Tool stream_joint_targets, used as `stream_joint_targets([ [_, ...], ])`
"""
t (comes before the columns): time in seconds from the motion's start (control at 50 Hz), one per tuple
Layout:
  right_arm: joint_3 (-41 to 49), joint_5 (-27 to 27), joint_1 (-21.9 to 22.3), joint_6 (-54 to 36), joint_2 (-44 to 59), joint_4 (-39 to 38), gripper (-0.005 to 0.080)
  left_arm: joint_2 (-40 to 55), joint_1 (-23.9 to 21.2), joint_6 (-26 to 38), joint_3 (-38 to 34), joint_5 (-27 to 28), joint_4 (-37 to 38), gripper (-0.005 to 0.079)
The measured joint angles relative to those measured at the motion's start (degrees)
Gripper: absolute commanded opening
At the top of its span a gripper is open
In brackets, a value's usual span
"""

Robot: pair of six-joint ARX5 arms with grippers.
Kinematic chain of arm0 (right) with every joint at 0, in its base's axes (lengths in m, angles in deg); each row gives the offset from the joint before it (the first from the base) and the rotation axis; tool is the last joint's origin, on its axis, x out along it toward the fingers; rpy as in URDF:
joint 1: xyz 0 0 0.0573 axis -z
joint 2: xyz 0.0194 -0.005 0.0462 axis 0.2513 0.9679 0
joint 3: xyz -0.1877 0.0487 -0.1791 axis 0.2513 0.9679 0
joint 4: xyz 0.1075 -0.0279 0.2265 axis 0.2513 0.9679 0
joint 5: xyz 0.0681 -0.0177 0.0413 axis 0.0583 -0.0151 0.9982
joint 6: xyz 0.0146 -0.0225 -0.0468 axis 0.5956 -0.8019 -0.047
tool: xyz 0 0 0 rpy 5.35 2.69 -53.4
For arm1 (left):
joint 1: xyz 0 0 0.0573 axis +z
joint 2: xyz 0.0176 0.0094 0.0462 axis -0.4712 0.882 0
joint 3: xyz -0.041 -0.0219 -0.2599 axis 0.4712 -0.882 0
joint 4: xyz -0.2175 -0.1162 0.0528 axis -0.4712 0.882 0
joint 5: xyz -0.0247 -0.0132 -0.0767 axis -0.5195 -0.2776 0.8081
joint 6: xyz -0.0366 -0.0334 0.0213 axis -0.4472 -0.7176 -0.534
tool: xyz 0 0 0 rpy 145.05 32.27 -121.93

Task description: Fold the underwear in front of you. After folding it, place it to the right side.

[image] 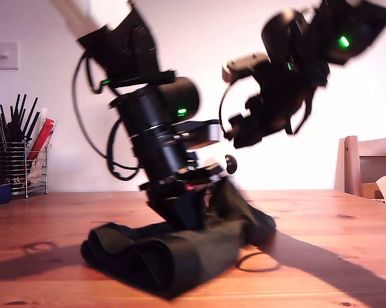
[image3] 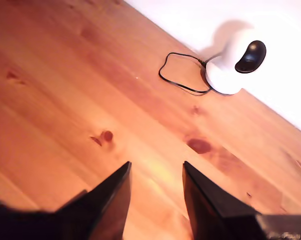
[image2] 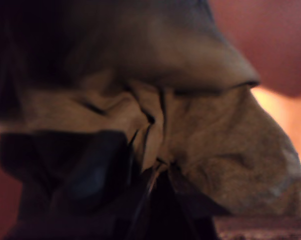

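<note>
the first gripper (image: 180, 186) is clenched on a fold of the underwear (image: 174, 253), lifting it to fold; the rest lies bunched near the table's (image: 321, 256) front edge. the second gripper (image3: 155, 195) hangs raised, jaws released, empty.

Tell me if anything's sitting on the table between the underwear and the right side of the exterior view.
Only a thin black cable looped on the wooden table, right beside the underwear. Beyond it the tabletop shows nothing else. My first gripper is at the cloth; my second gripper hangs open above.
</note>
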Motion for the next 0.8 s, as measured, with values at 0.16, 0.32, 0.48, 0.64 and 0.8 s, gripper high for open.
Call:
stream_joint_targets([
  [0.16,-1.7,0.0,0.3,1.2,0.0,10.8,0.0287,-0.1,-1.4,0.0,0.0,0.3,1.4,0.0055],
  [0.32,-2.7,3.8,1.0,10.2,0.0,25.7,0.0287,-0.1,-1.2,0.0,0.0,0.7,2.7,0.0055],
  [0.48,-6.1,12.1,0.9,17.1,0.0,36.4,0.0287,-0.2,-0.8,0.0,0.0,0.5,2.6,0.0055],
  [0.64,-7.8,16.6,0.9,20.1,0.0,40.4,0.0287,-0.2,-0.4,0.0,0.0,0.8,2.6,0.0056],
  [0.8,-7.8,18.4,0.9,20.6,0.0,43.2,0.0283,-0.2,-0.2,0.0,0.0,1.0,2.4,0.0056],
])
